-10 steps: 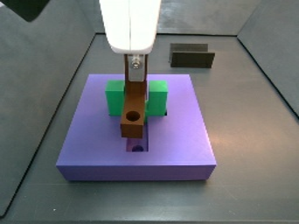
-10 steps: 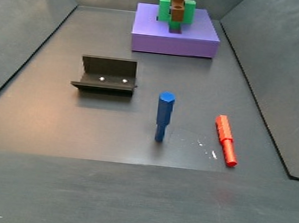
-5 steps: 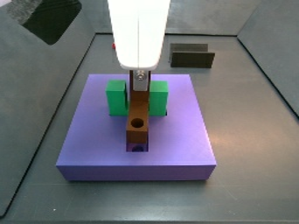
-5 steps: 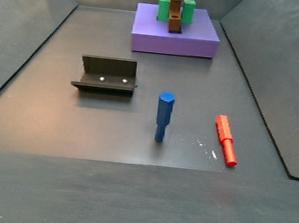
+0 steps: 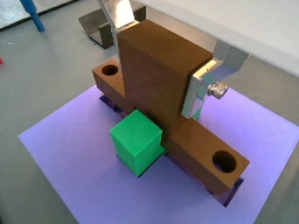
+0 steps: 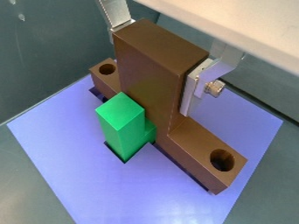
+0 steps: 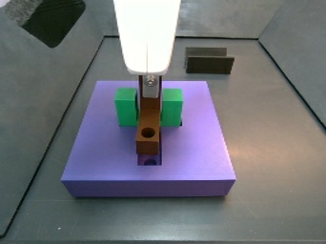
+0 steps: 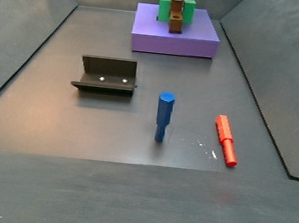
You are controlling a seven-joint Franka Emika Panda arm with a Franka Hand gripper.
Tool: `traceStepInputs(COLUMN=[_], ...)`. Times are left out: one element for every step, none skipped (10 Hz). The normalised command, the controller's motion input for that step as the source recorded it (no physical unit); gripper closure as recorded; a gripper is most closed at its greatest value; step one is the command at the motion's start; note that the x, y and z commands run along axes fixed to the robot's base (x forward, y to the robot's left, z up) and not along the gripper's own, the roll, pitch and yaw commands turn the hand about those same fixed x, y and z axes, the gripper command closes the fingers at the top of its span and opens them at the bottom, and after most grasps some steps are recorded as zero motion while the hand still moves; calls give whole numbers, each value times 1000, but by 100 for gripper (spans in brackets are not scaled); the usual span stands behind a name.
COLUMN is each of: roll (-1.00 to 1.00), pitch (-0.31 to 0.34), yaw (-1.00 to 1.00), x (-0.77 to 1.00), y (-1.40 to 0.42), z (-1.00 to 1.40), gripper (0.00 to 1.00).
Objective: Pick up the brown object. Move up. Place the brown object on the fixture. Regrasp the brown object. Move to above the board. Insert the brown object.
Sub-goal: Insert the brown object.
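1. The last step, the insertion, is judged to be in hand: the brown object [image 7: 149,132] is seen held just above the lengthwise slot of the board [image 7: 197,157], beside the green block [image 7: 126,107], near the middle of the board's top.
2. The gripper [image 5: 163,52] is placed directly above the board, and its jaws are closed narrowly on the upright part of the brown object [image 5: 162,74]; a silver finger [image 5: 208,77] is seen pressed flat against the brown side in both wrist views.
3. In both wrist views the long lower part of the brown object [image 6: 176,144] is seen held low over the slot, with a round hole showing near each end, and the green block [image 6: 126,128] just beside it.
4. Compared with the side view of half a second ago, almost nothing is changed: object and gripper are found at nearly the same height, so the descent is judged to be all but finished. Against the view of a second ago, the object is held lower over the slot.
5. The next move is judged to call for a short final press, to seat the object in the slot, and then for the jaws to be opened and the arm raised straight up.
6. The fixture [image 8: 105,76] is left empty, towards the left edge of the floor, well apart from the board [image 8: 189,42]; a blue peg [image 8: 165,117] and a red peg [image 8: 226,140] are seen nearer the front.
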Motion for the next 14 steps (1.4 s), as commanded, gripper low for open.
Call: traceStepInputs(roll=[-23, -7, 0, 0, 0, 9, 26, 26, 34, 77, 104, 87, 40, 0], pitch=[-44, -29, 0, 0, 16, 6, 0, 0, 0, 0, 0, 0, -1, -4], yaw=[0, 0, 0, 9, 0, 0, 0, 0, 0, 0, 0, 0, 0, 0], x=[-234, 0, 109, 386, 269, 126, 43, 0, 0, -163, -151, -163, -291, -183], y=[-106, -171, -231, -174, -94, 0, 9, 37, 74, 100, 131, 126, 126, 0], z=[11, 0, 0, -6, -34, -169, -229, -234, -217, -174, -197, -160, -189, -160], gripper=[100, 100, 100, 100, 100, 100, 100, 100, 100, 100, 100, 100, 100, 100])
